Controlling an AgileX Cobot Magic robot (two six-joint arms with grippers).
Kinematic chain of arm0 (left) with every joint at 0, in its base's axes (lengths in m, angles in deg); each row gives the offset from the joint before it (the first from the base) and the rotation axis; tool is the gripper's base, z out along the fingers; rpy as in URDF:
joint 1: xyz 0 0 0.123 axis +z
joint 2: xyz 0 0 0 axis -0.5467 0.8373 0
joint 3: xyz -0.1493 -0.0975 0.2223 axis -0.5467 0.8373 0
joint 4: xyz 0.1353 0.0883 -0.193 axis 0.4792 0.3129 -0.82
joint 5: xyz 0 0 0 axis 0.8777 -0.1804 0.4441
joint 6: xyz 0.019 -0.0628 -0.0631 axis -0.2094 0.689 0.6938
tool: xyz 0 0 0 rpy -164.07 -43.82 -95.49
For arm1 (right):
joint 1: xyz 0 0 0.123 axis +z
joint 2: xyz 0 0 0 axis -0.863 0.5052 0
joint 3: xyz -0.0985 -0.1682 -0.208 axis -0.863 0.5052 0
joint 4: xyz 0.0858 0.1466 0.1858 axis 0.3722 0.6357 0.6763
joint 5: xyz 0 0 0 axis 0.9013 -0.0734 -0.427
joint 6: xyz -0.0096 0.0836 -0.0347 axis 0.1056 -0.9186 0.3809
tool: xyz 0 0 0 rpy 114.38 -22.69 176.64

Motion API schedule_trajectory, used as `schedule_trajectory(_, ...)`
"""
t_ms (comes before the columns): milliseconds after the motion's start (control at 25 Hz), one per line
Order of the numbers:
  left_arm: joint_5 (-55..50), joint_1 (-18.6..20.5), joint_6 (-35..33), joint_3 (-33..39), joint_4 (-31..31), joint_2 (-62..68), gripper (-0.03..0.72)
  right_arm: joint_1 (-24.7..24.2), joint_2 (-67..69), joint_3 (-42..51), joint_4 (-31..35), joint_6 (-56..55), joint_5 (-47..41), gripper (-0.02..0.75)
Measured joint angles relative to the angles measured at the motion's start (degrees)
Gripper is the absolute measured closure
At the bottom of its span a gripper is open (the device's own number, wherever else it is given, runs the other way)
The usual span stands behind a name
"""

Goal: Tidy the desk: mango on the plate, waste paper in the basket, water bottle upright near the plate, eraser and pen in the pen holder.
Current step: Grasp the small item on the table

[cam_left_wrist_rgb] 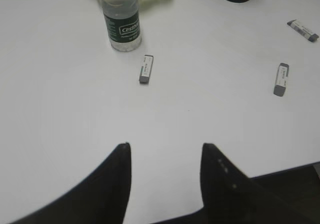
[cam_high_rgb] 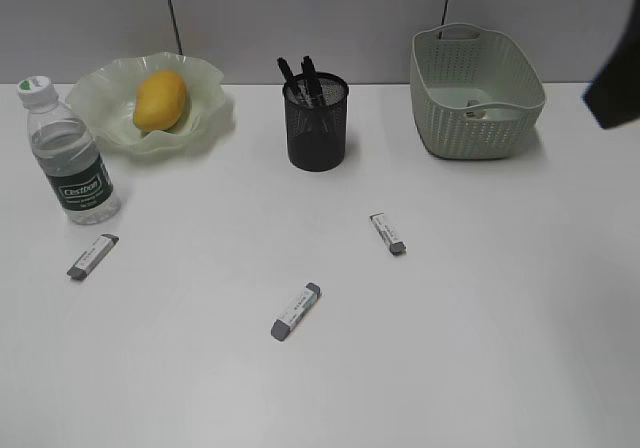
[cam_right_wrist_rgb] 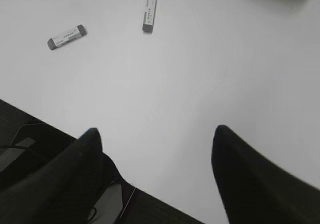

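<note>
Mango [cam_high_rgb: 160, 101]: lying in the plate [cam_high_rgb: 205, 118], rear left of the counter [cam_high_rgb: 480, 308]
Bottle [cam_high_rgb: 68, 154]: upright, just in front of the plate's left side
Pen holder [cam_high_rgb: 317, 123]: rear centre, black pens [cam_high_rgb: 303, 78] standing in it
Basket [cam_high_rgb: 475, 93]: rear right, a small wad of paper [cam_high_rgb: 476, 111] inside
Erasers: three on the counter, left [cam_high_rgb: 92, 256], middle [cam_high_rgb: 296, 311], right [cam_high_rgb: 388, 233], well apart
Left pincer [cam_left_wrist_rgb: 165, 156]: jaws apart, empty, above bare counter
Right pincer [cam_right_wrist_rgb: 155, 141]: jaws wide, empty

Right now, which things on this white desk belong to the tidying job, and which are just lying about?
Job: yellow-orange mango in the ruffled green plate; clear water bottle; three grey erasers; black mesh pen holder; green woven basket holding paper.
Lying about: nothing visible.
</note>
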State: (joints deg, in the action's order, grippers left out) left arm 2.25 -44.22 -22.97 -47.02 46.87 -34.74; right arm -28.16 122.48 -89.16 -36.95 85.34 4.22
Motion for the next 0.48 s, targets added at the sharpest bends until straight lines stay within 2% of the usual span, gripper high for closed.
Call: schedule_trajectory(480, 0.00, 0.00, 0.00, 0.00, 0.00, 0.00, 0.344, 0.00, -35.52, 27.58, -0.19, -1.16, 10.03, 0.193)
